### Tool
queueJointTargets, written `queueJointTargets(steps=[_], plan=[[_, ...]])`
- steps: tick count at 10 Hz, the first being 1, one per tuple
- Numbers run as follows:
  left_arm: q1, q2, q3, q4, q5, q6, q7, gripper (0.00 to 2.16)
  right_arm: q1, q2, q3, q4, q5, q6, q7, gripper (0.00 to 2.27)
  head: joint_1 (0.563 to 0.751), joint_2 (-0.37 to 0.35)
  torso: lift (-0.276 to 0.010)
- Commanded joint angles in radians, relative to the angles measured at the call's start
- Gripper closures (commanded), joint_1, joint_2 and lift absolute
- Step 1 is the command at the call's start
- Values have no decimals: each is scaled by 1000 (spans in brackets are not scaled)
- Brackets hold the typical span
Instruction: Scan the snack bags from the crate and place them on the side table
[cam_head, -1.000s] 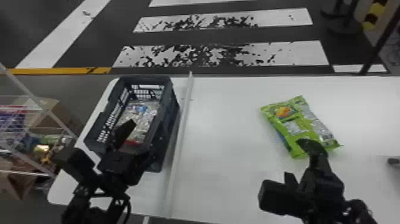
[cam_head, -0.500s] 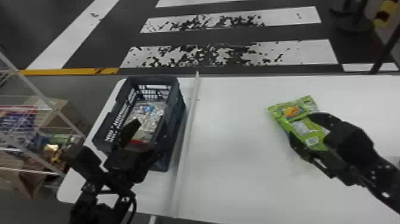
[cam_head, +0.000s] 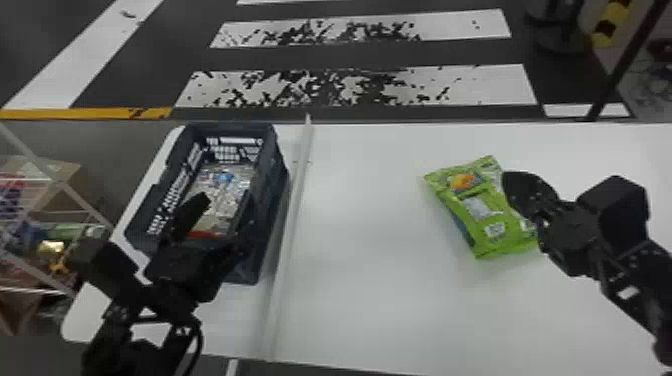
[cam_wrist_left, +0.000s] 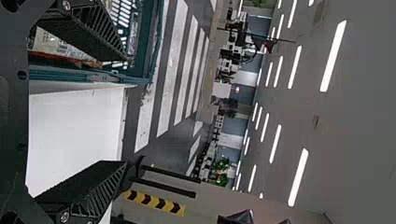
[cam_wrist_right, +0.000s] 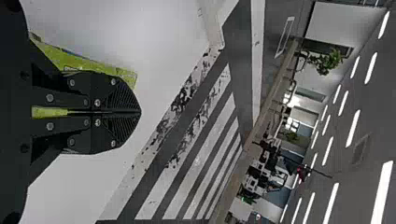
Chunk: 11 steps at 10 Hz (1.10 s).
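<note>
Snack bag (cam_head: 482, 210) lies just beside the nearer, right end effector (cam_wrist_right: 138, 112), clenched empty, on its left-edge side; long axis slants toward the table's (cam_head: 380, 300) near-right corner.

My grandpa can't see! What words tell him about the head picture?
A green bag lies on a white table, the robot's right pincer at its edge. The left pincer is at a dark crate with packets inside.
</note>
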Motion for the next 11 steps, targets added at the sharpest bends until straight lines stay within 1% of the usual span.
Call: queueJointTargets(steps=[1,3,6,7,9,11], plan=[[6,-2,0,-8,-2,3,-1,87,-44,3,-8,106,-19,-91,-28,2243,695,113,-94],[16,-4,2,-14,-2,12,-1,87,-116,4,-13,237,-21,-131,-44,2243,695,93,-94],[25,-5,5,-26,-2,18,-1,87,-234,4,-2,453,-17,-159,-28,2243,695,72,-94],[31,-5,5,-31,-2,18,-1,87,-259,4,1,504,-10,-155,-18,2243,695,71,-94],[36,-5,8,-34,-2,21,1,87,-267,4,7,554,1,-143,8,2243,695,66,-94],[36,-5,3,-35,-2,24,1,87,-265,1,7,593,9,-140,8,2243,695,63,-94]])
